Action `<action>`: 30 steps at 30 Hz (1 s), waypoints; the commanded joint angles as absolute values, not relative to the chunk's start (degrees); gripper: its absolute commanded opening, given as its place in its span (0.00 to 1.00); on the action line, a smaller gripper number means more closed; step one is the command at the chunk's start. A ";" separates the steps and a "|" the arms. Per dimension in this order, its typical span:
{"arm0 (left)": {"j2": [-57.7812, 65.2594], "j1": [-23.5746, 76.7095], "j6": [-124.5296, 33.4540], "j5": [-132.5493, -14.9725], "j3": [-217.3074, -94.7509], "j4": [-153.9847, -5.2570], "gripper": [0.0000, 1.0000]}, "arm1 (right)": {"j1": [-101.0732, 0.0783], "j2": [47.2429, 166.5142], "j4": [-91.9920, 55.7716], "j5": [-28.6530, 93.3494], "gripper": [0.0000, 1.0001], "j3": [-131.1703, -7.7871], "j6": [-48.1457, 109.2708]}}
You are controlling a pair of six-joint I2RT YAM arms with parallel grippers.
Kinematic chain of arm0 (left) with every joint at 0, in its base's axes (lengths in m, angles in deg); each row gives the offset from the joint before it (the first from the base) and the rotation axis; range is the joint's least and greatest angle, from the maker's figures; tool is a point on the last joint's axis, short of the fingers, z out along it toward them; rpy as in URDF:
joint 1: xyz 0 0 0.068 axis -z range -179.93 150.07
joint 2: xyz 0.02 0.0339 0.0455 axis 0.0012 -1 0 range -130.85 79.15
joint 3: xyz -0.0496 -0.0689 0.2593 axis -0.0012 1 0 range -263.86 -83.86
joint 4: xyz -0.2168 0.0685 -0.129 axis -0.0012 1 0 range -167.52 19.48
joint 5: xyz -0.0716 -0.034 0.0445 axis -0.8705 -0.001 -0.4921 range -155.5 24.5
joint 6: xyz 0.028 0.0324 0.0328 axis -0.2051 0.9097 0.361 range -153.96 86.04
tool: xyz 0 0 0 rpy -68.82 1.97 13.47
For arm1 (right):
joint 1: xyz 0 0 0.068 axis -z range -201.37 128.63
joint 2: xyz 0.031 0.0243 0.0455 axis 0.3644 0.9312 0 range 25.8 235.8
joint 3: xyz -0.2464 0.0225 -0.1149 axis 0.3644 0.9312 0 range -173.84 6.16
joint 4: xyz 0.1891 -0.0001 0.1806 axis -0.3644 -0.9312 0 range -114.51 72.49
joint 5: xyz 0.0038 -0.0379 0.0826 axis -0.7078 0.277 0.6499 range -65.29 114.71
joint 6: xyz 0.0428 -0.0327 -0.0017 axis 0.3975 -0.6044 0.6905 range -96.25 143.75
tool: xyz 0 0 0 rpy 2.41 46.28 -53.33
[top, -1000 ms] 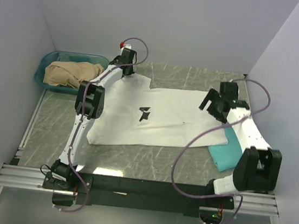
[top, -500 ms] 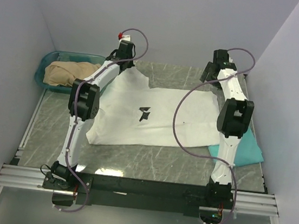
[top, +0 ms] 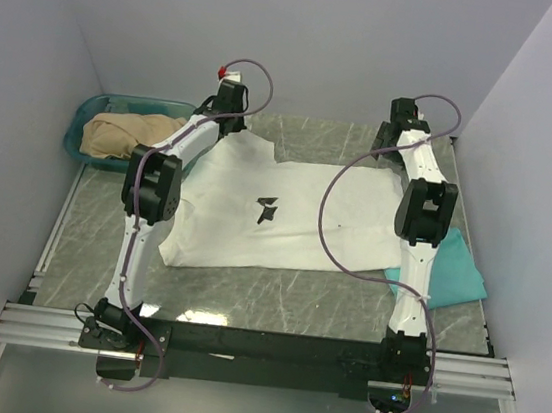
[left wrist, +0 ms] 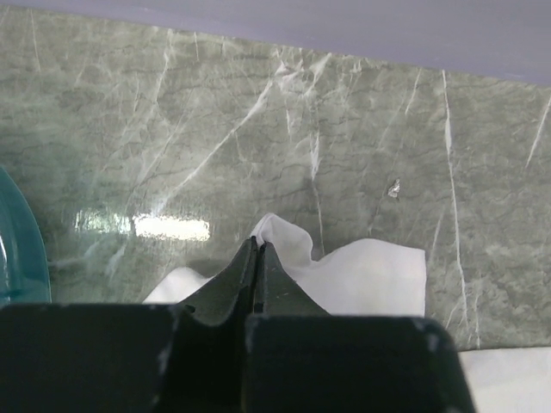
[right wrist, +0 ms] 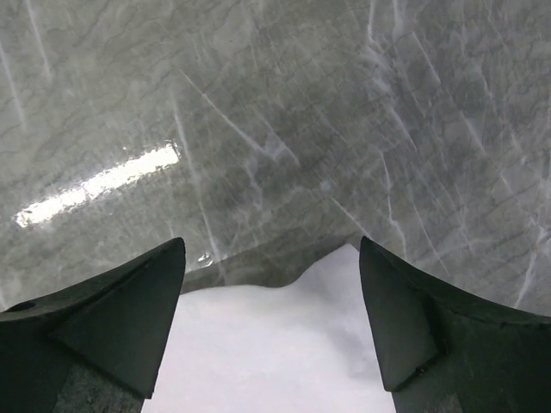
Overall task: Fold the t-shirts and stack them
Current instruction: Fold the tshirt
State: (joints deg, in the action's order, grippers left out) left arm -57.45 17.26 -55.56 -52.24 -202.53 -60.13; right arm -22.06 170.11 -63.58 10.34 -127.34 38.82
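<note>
Quick status from my end at that moment. The white t-shirt (top: pixel 304 225) was lying spread out across the middle of the table (top: pixel 274 302), black print (top: pixel 267 208) facing up. Both arms were stretched out to its far edge.

The left gripper (left wrist: pixel 258 248) was at the far left corner, near the collar side. Its fingers were pressed together with a little bunch of white fabric pinched at the tips, and the cloth puckered up around them in the wrist view.

The right gripper (right wrist: pixel 271 248) was over the far right corner with its fingers spread wide. The shirt's edge sat between them in the wrist cam. I honestly couldn't tell whether the tips were touching the cloth or just hovering above it.

The teal t-shirt (top: pixel 454 274) was lying at the right side of the table, its left edge tucked under the white one as far as I could see. The basket (top: pixel 84 114) sat in the far left corner with a tan cloth (top: pixel 129 135) heaped inside.
</note>
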 commanded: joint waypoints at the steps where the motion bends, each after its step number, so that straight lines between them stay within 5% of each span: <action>1: -52.60 17.56 -54.44 -53.37 -201.81 -61.08 0.00 | -21.64 171.34 -61.81 7.92 0.87 -128.85 36.93; 24: -47.77 17.73 -55.32 -52.49 -196.10 -60.64 0.00 | -20.14 169.77 -65.41 13.46 0.49 -123.92 35.79; 30: -46.19 17.91 -55.93 -52.32 -194.08 -60.82 0.00 | -20.49 167.92 -65.50 10.38 0.25 -123.13 36.23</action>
State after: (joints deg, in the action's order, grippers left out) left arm -50.91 17.43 -55.69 -52.33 -195.06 -59.65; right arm -20.11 170.59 -63.95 12.04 -123.90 36.24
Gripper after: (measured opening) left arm 0.013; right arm 0.282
